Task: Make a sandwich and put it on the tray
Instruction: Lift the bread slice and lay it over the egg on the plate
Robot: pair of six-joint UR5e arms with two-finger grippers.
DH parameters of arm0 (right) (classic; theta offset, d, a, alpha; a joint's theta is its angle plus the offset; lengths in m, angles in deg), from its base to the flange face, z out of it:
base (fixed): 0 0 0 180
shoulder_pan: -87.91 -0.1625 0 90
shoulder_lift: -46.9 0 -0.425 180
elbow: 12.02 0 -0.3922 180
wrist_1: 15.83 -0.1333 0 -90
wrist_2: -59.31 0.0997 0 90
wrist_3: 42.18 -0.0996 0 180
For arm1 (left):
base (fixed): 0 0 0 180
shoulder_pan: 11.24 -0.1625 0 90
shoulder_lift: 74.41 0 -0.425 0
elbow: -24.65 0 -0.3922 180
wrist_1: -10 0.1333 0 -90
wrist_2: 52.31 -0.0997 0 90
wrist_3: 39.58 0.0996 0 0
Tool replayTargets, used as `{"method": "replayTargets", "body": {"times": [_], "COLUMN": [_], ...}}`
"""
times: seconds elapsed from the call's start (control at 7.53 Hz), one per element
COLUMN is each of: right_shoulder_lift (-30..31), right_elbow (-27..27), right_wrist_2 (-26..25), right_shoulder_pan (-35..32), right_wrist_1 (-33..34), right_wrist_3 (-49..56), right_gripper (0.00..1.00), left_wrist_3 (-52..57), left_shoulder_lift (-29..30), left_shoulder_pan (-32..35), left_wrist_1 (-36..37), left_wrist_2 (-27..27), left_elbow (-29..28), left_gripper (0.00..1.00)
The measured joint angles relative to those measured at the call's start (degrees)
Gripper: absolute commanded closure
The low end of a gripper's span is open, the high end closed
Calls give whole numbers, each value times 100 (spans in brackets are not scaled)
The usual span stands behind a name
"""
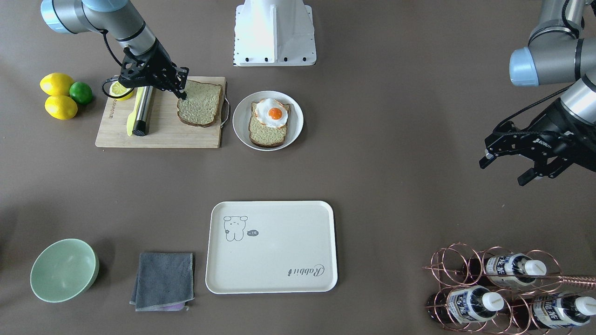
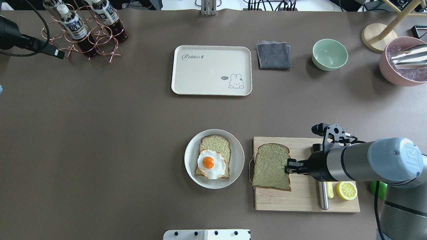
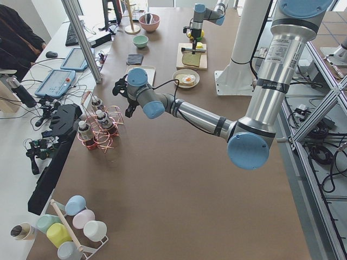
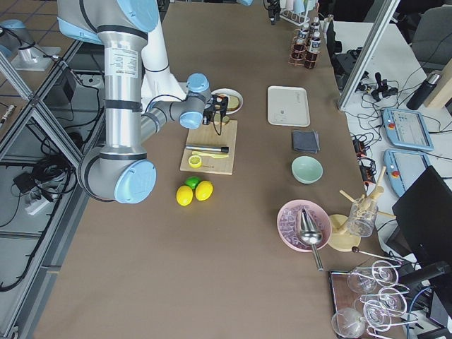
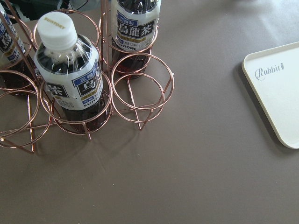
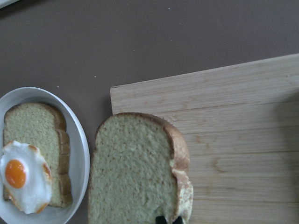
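Right claw (image 1: 180, 93) first. In the front-facing view its black fingers tilt down onto the loose square slice of pale wholegrain bread (image 1: 201, 104), at the crust edge away from the plate. That slice is held just above the rectangular wooden cutting board (image 1: 158, 135). Just beside the board, the round white plate (image 1: 294, 116) carries the half-built sandwich (image 1: 265, 135): a brown-crusted slice topped by the white fried egg with orange yolk (image 1: 273, 113). Both are well apart from the cream-white rounded-rectangle tray (image 1: 279, 242). The left claw (image 1: 505, 170) hangs spread, holding nothing.

In the overhead view, the loose slice overhangs the board's plate-side edge.

From the table's left end, the left claw hovers near the dark tea bottles (image 3: 81, 131). From the right end, the right arm bends over the board.

The left wrist camera shows bottles and one tray corner.

The right wrist camera shows two fingertips (image 6: 161, 219) close together at the crust. They clamp it.

I judge the step in hand to be taking up the top slice. The next move calls for a short, level carry to the plate and a square, low release over the egg. After that the stack has to go to the tray.
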Motion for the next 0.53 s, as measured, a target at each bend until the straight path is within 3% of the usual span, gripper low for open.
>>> {"method": "replayTargets", "body": {"times": [0.27, 0.53], "right_shoulder_lift": [-76, -524], "right_elbow": [70, -145], "right_wrist_2": [315, 354], "right_shoulder_pan": [-266, -336], "right_wrist_1": [-370, -636], "right_wrist_3": [-110, -277], "right_gripper": [100, 100], "left_wrist_3": [-1, -14], "left_shoulder_lift": [-3, -7], "left_shoulder_pan": [6, 8], "left_wrist_1": [0, 0], "left_wrist_2": [-1, -1], "left_elbow": [-1, -14], "left_gripper": [3, 3]}}
